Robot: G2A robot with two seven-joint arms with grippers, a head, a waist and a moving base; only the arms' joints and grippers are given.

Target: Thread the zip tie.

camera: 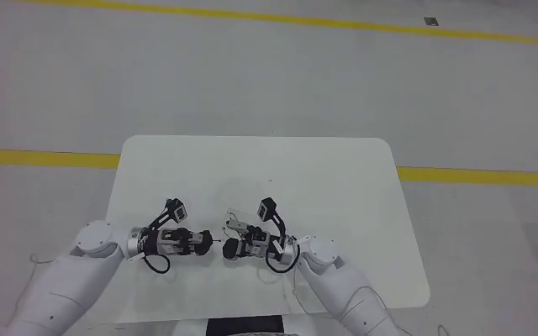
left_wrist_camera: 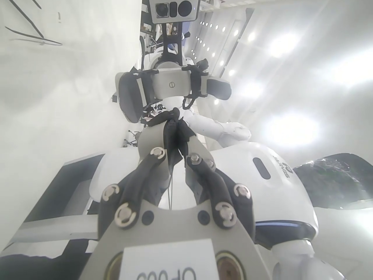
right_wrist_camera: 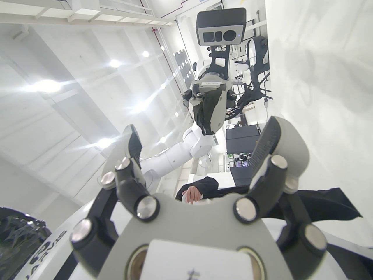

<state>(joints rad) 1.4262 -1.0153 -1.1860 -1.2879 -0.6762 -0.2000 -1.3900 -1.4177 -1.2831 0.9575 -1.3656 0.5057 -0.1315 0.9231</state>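
Left end effector [left_wrist_camera: 172,119]: pinched tight on black zip tie [left_wrist_camera: 170,182], above white tabletop [camera: 336,168]. Right end effector [right_wrist_camera: 201,136]: spread wide, facing the left one, close by.

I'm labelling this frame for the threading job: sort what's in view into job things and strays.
Job: zip tie, pinched in the shut left hand; open right hand facing it.
Lying about: spare black ties on the white table.
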